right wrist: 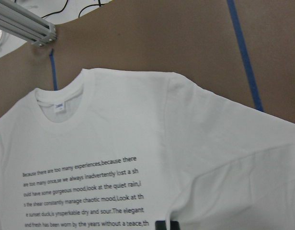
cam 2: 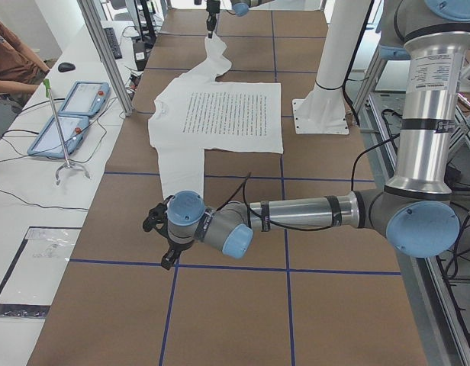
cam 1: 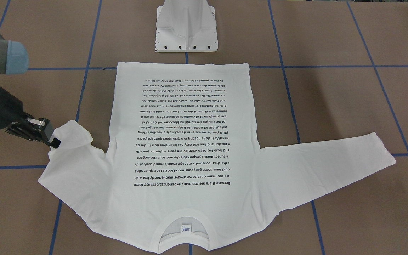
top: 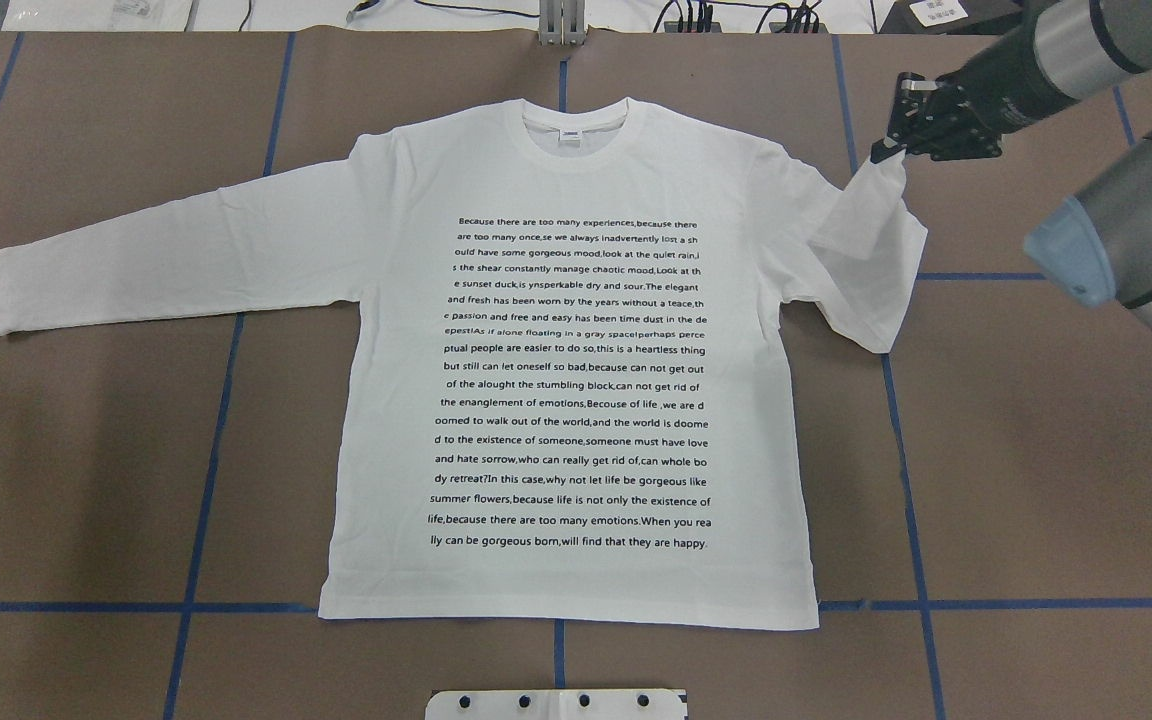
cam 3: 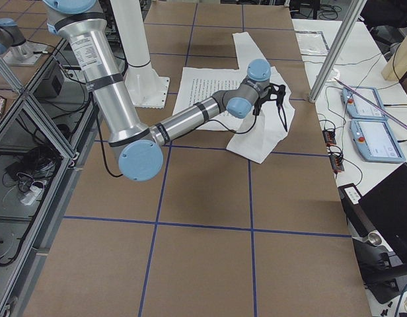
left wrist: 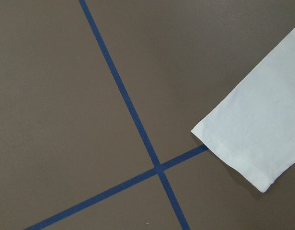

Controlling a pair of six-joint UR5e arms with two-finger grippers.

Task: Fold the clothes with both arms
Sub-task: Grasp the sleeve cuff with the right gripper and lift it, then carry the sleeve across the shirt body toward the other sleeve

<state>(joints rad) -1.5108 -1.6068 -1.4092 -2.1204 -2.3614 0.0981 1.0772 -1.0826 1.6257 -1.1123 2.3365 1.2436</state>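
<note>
The white long-sleeved shirt [top: 576, 180] lies flat, text side up, collar [top: 576, 115] away from the robot's base. My right gripper [top: 886, 150] is shut on the cuff of the right sleeve [top: 866, 260] and holds it lifted and folded back above the table; it also shows in the front-facing view [cam 1: 53, 141]. The left sleeve [top: 136, 270] lies stretched out flat. My left gripper [cam 2: 165, 248] hovers over the table by that sleeve's cuff [left wrist: 257, 134]; it is open. No fingers show in the left wrist view.
The white pedestal base [cam 1: 186, 32] stands just behind the shirt's hem. Blue tape lines [top: 216, 400] cross the brown table. Beside the table's far long edge stand metal posts [cam 2: 105, 46], a side table with tablets [cam 2: 67, 114] and a seated person [cam 2: 6, 61].
</note>
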